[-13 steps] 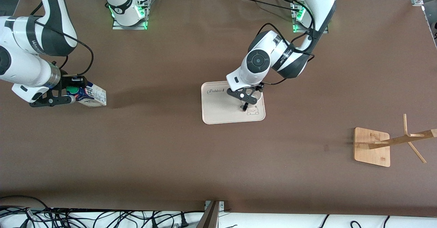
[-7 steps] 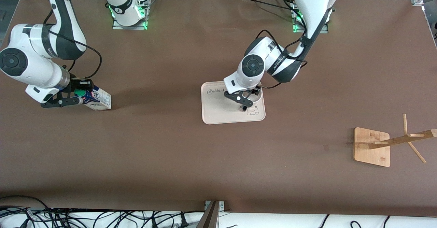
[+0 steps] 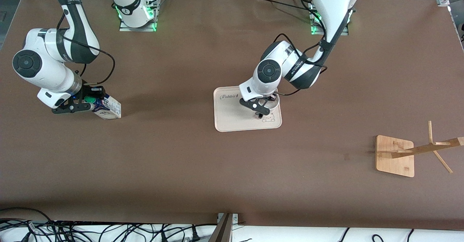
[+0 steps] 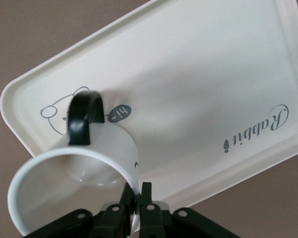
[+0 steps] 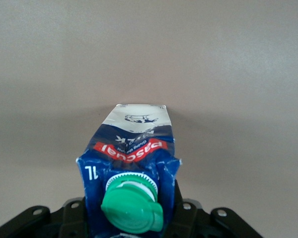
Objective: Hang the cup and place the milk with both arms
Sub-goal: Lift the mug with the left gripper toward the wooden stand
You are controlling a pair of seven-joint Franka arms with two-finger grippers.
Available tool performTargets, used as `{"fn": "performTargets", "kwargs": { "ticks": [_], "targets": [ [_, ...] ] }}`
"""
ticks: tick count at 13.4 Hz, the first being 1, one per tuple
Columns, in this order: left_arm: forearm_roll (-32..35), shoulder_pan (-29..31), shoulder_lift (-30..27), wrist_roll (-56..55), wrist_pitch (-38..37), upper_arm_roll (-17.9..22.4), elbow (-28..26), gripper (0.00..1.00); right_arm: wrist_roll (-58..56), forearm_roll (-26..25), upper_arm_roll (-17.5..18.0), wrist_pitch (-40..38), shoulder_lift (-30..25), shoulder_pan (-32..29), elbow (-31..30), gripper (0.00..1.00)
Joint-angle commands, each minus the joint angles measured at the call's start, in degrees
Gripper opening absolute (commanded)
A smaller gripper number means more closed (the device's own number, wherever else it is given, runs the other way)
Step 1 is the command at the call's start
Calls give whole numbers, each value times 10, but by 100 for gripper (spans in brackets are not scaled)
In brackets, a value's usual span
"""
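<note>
Right gripper (image 3: 95, 103) first: we saw its black fingers clamped on the dark-blue gable top of the small milk carton (image 3: 107, 108), just under the round green cap (image 5: 133, 209). We saw that carton upright near the right arm's end of the brown table (image 3: 181, 162), and we could not tell whether its bottom touched the surface.

Moving along to the middle, we found the cream rectangular tray (image 3: 232, 120) with its "Rabbit" lettering and little bear drawing. On it stood the small white mug (image 4: 64, 178), upright, at the corner of the tray toward the left arm's end and the robot bases. Its thin black loop handle (image 4: 84, 116) pointed over the bear drawing. We watched the left gripper (image 3: 260, 112) low over that mug, and in the left wrist view its fingers (image 4: 148, 203) were pinched tight on the mug's thin white rim.

Finishing at the left arm's end, we saw the bamboo mug stand (image 3: 395, 155), nearer the front camera than the tray and well apart from it.
</note>
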Motion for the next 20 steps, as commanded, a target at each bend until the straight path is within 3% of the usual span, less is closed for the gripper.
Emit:
{"fn": "performTargets", "kwargs": {
  "ticks": [1, 3, 6, 10, 12, 15, 20],
  "targets": [
    [8, -6, -6, -1, -4, 12, 4, 0, 1, -3, 6, -1, -34, -8, -19, 100],
    [8, -1, -28, -2, -15, 18, 8, 0, -3, -4, 6, -20, -52, -8, -8, 100],
    [6, 20, -66, 3, -97, 29, 41, 0, -3, -3, 6, -62, -77, -8, 15, 100],
    [6, 51, -90, 4, -193, 34, 98, 0, -1, 43, 5, -104, -103, -10, 69, 100],
    [5, 84, -113, 4, -232, 45, 123, 0, 15, 52, 3, -155, -109, -10, 117, 100],
    [7, 154, -128, 5, -258, 63, 160, 0, 18, 61, 7, -267, -92, -7, 243, 100],
    [8, 229, -133, 54, -287, 95, 207, 0, 11, 131, -7, -301, -91, -10, 270, 100]
  ]
}}
